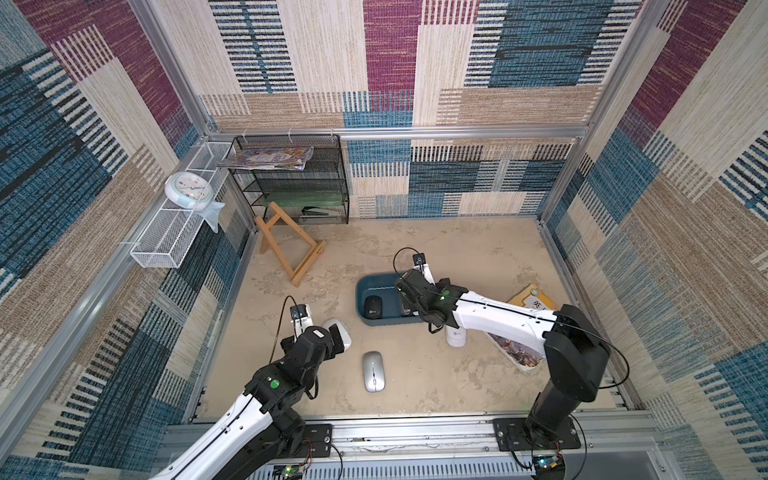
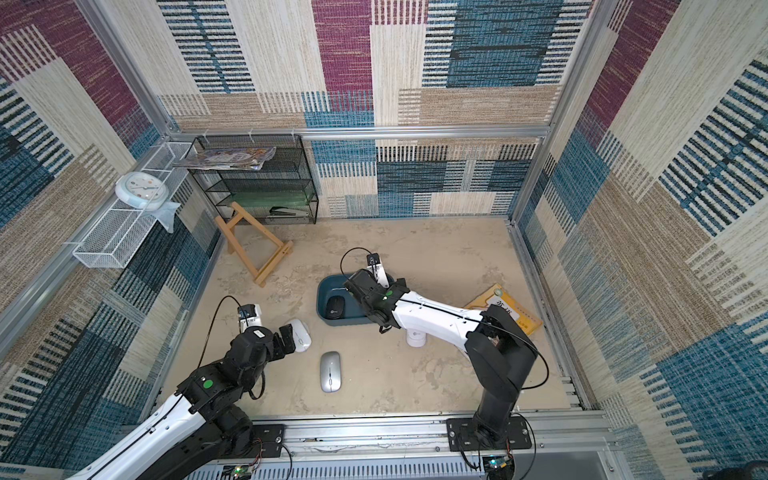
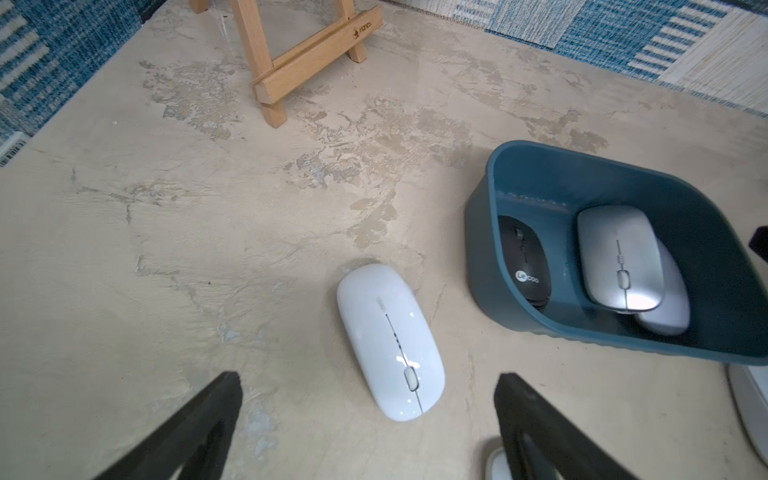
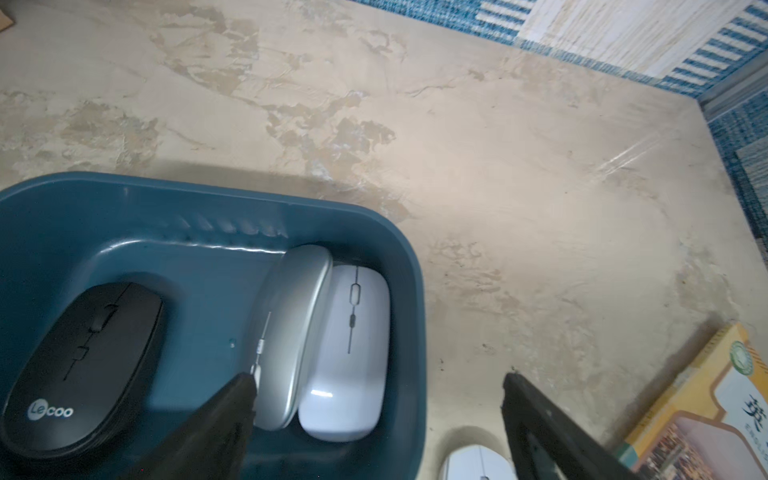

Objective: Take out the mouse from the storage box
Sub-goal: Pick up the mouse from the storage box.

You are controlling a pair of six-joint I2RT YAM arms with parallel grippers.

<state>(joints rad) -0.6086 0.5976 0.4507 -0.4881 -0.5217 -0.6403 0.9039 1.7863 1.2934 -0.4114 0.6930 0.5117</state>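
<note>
The teal storage box sits mid-table. Inside lie a black mouse, a silver mouse and a white mouse partly under the silver one. My right gripper is open over the box's near right corner: one finger is above the inside, the other above the table outside the wall. My left gripper is open and empty, above a white mouse on the table.
A silver mouse lies on the table near the front. Another white mouse lies under my right arm. A yellow book is at the right, a wooden easel and black mesh rack at the back left.
</note>
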